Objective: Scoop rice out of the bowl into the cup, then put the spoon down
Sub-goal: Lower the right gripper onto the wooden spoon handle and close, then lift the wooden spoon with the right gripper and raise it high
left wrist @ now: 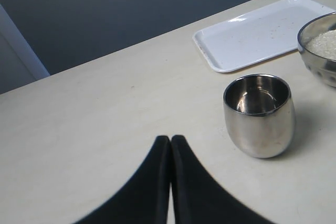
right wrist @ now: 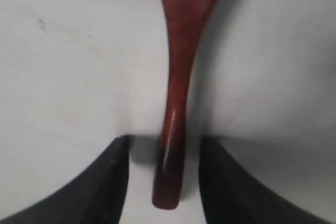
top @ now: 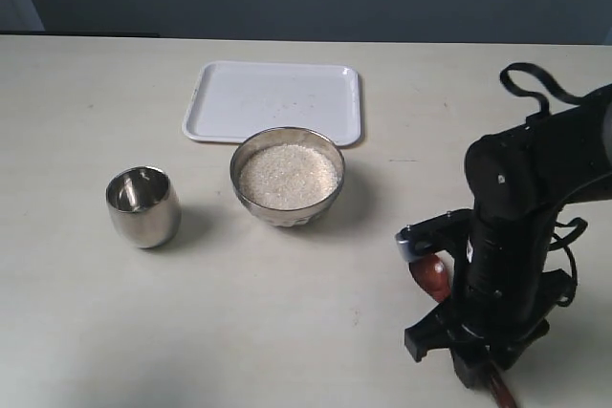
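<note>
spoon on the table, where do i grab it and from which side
The spoon by its slim handle near the end, from straight above, jaws across its width: it lies flat on the table, and the open right gripper straddles that spot.

Cup (left wrist: 258,116): polished steel, mirror-bright, smooth, with crisp reflections on the belly and inside.
Bowl (top: 287,214): same shiny steel, wall gleaming with broken highlights.
Rice (top: 289,176): dull white, dry, finely granular, no shine.
Spoon (right wrist: 176,103): reddish-brown wood, smooth and glossy as if lacquered, with a bright streak of light down the handle.
Tray (top: 277,102): white, smooth, plastic by the look, soft satin sheen, a few tiny specks.
Surface (top: 287,332): pale cream, flat, smooth, matt, faintly scuffed; material hard to tell.
Left hand (left wrist: 170,139) and right hand (right wrist: 164,142): black, smooth, matt, plastic or rubber by the look.
</note>
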